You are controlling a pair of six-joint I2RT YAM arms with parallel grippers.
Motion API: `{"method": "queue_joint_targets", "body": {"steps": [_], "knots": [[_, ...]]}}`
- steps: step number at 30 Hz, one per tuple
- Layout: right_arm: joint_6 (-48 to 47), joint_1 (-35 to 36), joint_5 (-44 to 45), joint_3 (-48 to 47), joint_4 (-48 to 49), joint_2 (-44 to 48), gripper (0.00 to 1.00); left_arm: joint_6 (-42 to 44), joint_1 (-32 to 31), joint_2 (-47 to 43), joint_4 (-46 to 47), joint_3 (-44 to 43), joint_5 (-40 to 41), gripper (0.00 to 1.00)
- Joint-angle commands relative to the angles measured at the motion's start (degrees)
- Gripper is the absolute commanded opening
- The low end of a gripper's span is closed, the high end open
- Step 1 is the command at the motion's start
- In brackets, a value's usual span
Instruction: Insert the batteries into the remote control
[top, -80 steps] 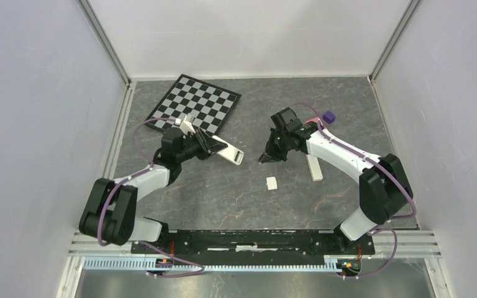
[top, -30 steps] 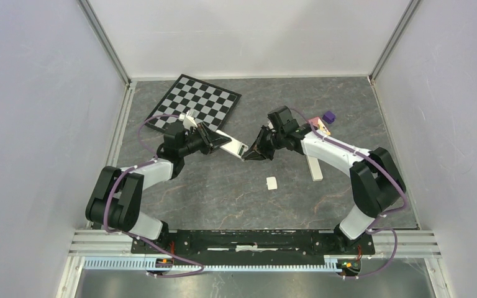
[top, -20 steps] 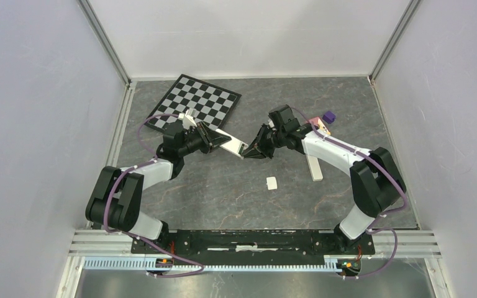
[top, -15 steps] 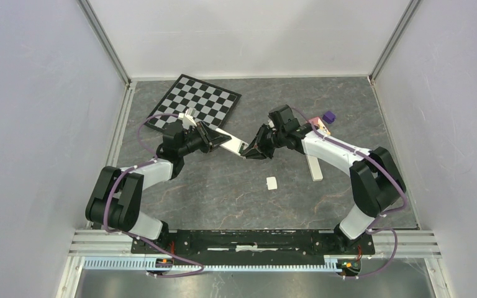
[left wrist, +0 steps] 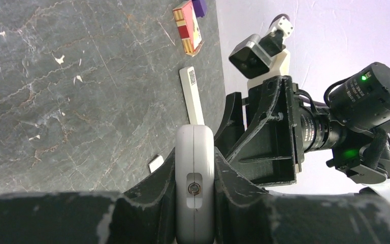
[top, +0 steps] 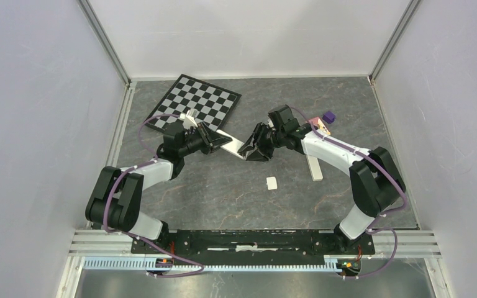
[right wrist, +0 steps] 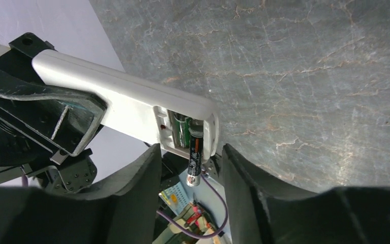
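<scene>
On the grey table lie a checkerboard, white chip, pale stick, purple block.

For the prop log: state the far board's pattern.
Black-and-white checks on the board; top external view shows it best.

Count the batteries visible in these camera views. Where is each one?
2. One green-wrapped battery sits inside the open compartment of the remote control. A dark battery beside it sticks out, with only one end in. Others may be hidden.
</scene>
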State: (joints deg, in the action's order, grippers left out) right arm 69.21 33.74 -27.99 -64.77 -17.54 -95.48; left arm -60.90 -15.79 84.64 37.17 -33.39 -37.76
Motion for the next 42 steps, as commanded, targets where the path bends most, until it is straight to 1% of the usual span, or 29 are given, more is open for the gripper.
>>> {"method": "queue_joint_targets", "body": {"steps": [1,7,11,14,17,18,20,23,26,30,34,38,42], "knots": [[-1.4,-0.1,2.7,-0.4,2.0,2.0,0.58,-0.7,-0.1,-1.0,-2.2,-2.6,-2.1,0.02],[-5.3,-0.4,4.4,-0.7,2.1,4.1,0.84,-1.3,-0.1,-0.7,-4.7,-3.6,-3.0,0.02],[-14.4,-0.6,8.4,-3.6,-1.8,5.7,0.97,-2.4,0.0,-0.7,-6.7,-4.7,-5.3,0.02],[-23.1,-1.4,10.4,-3.6,-0.4,9.1,0.98,-2.1,0.1,-0.8,-10.1,-6.2,-9.1,0.02],[-34.4,-2.2,6.8,-1.6,3.6,12.2,0.98,-2.1,0.1,-0.2,-12.4,-7.5,-15.2,0.02],[-38.2,-2.2,5.2,-1.5,3.6,12.7,0.98,-2.0,0.1,-0.1,-12.7,-7.7,-16.9,0.02],[-44.1,-2.2,1.7,-2.4,1.3,13.0,0.98,-1.2,0.1,-0.2,-14.7,-8.6,-20.1,0.02],[-48.7,-1.5,-2.6,-3.2,-2.5,13.3,0.98,2.6,0.1,-1.2,-21.0,-10.4,-21.8,0.02],[-53.3,0.3,-2.2,-2.7,-4.9,14.6,0.98,5.1,0.1,-1.3,-25.6,-12.7,-23.9,0.02],[-55.7,2.0,-3.5,-2.4,-6.0,14.8,0.98,5.9,0.1,-1.3,-28.6,-14.3,-25.7,0.02],[-53.7,2.8,-7.8,-1.8,-3.3,14.6,0.98,7.1,0.1,-1.2,-31.5,-15.2,-26.3,0.02],[-52.6,3.5,-10.8,-2.1,-3.2,13.5,0.98,8.4,0.1,-0.9,-33.7,-16.0,-26.1,0.02],[-54.5,5.0,-11.5,-3.0,-6.3,11.7,0.98,8.6,0.0,-1.2,-34.3,-16.7,-26.0,0.02]]}}
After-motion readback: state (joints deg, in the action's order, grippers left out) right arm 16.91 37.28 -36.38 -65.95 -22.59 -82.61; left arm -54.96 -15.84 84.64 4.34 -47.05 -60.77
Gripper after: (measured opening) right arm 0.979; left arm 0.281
